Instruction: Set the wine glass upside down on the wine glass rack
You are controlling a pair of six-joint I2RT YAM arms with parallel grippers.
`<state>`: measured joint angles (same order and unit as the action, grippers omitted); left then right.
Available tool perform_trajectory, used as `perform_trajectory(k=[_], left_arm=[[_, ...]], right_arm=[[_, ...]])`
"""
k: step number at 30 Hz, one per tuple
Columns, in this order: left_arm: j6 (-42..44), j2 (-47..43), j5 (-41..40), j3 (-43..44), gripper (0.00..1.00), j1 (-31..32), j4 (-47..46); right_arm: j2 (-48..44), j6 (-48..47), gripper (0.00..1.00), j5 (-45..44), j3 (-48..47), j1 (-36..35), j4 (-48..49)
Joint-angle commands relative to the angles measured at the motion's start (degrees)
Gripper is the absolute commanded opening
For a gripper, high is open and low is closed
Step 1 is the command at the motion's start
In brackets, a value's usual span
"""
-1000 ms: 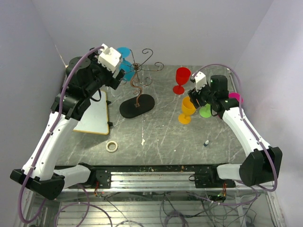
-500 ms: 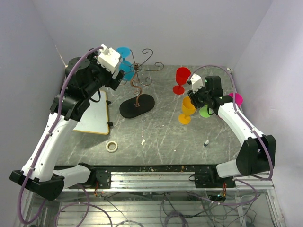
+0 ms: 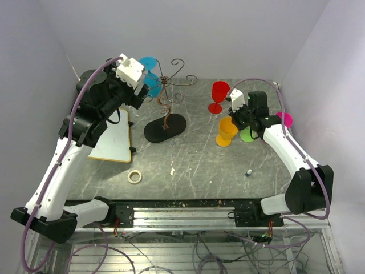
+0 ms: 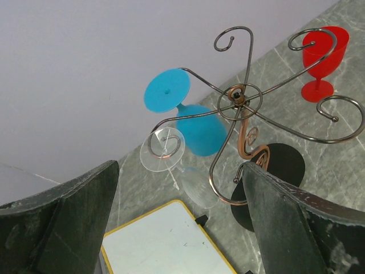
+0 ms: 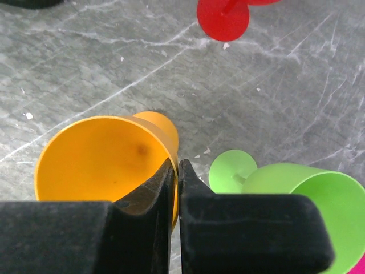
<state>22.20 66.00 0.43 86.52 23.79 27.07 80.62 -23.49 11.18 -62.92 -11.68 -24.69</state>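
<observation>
right gripper [image 5: 177, 165] tight on orange wine glass [image 5: 102, 154] rim; left gripper [image 4: 178, 167] wide open, empty, near wine glass rack [image 4: 239, 103]

The place is looking like a robotics lab test cell. Plain pale walls [image 3: 228, 34] are boxing in a scratched grey tabletop [image 3: 194, 160]. A left arm [image 3: 57, 165] and a right arm [image 3: 288, 151] are sitting bolted to an aluminium rail [image 3: 182, 212] at its near edge, and loose cables [image 3: 205, 248] are trailing beneath. A tape roll [image 3: 134, 176] and a small whiteboard [image 3: 114, 140] are lying on top.
</observation>
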Motion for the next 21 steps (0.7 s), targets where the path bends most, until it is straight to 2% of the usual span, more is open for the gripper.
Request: perform_trajectory(k=[1,5,9,13,21], left_arm=[[-1.13,-0.98,3.04,0.2,1.0,-0.56,-0.87],[-5.39,0.29,5.0,1.56,0.99,-0.89,-1.86],[-4.65,1.96,9.12,4.81,1.0,-0.85,-0.85],[-10.09,3.27,10.92,6.44,1.0,-0.86,-1.31],[-23.92,5.73,19.49,6.38,0.9,-0.85,-5.08]], right_arm=[[-3.69,1.22,0.01,2.12,-2.65,0.2,0.51],[-5.97,1.57,0.0,3.62,-3.98,0.17,0.78],[-8.79,1.6,0.0,5.61,-5.93,0.18,1.53],[-11.07,0.84,0.0,9.81,-9.66,0.17,1.1],[-13.11,4.72,0.0,16.44,-20.65,0.17,1.95]])
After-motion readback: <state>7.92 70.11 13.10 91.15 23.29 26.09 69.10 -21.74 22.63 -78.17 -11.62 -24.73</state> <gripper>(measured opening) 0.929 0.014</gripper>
